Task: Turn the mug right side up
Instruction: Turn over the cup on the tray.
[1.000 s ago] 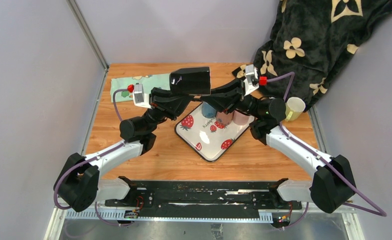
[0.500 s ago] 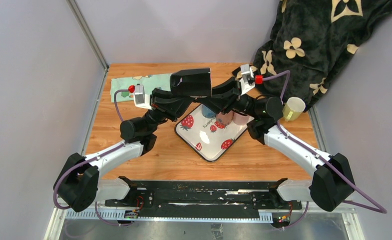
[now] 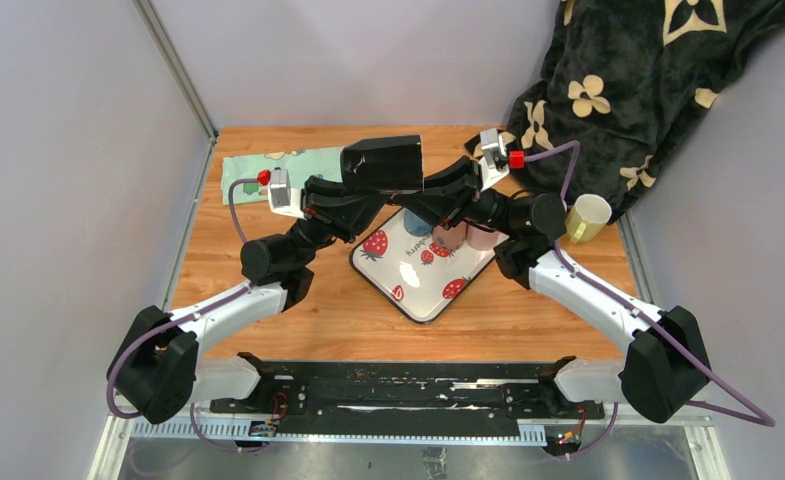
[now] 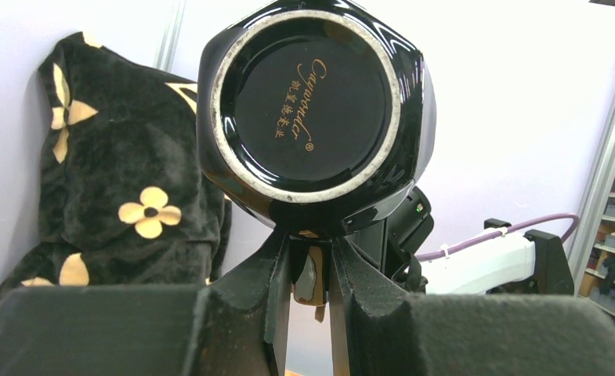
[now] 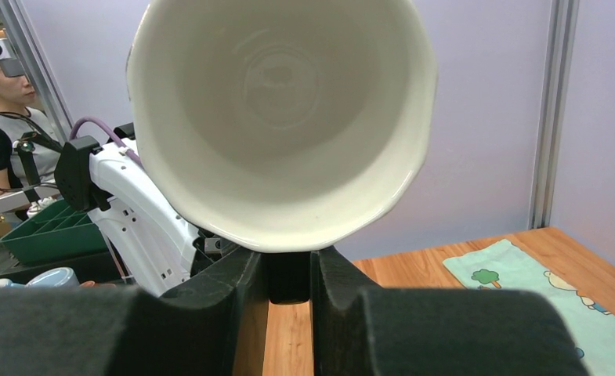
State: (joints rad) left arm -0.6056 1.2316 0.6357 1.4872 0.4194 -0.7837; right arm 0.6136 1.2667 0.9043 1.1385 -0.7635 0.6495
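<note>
As the mug (image 3: 381, 163) hangs sideways, the right gripper (image 5: 288, 270) has nudged in, clamped on its handle; the left gripper (image 4: 309, 258) stays clenched on it too; a handover looks near.

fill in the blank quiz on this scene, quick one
The mug is black outside and ___ inside.
Gold lettering is printed on its ___.
The tray under it is decorated with red ___.

Missing words: white; base; strawberries
</note>
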